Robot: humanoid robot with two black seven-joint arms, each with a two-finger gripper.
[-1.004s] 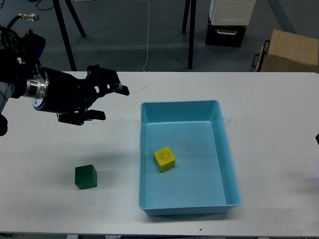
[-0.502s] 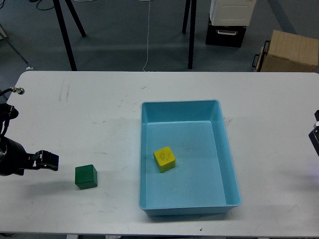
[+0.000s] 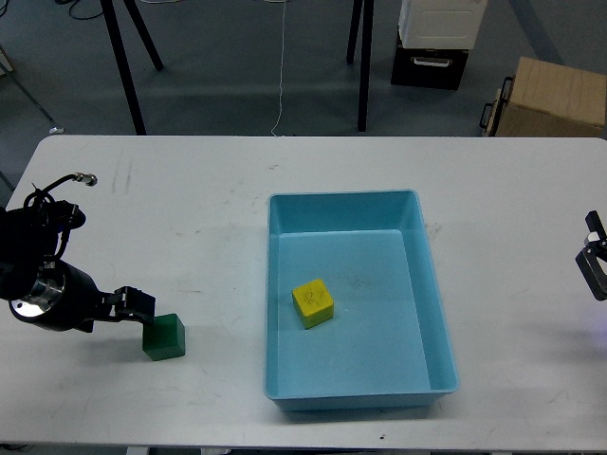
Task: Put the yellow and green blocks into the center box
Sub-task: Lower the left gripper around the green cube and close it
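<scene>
**Green block on the table, yellow block in the box**

The green block [image 3: 163,337] sits on the white table [image 3: 190,209], well left of the blue box [image 3: 436,313] and near the table's front edge. It stands upright and square on its base. The left end effector [image 3: 133,305] is low at the block's upper left corner, touching it or just beside it; seen dark and end-on, its two fingers cannot be told apart, so I cannot tell whether they are apart or together, but they do not grip the block. The left arm [image 3: 47,284] comes in from the left edge, with a silver ring and looped cables behind the wrist.

The yellow block [image 3: 313,303] lies inside the blue box, on its floor, left of the middle and turned slightly askew to the walls. The box stands at the centre of the table, its long side running away from the viewer.

At the far right edge only a small part of the right end effector [image 3: 594,258] shows above the table; its state cannot be told.
</scene>
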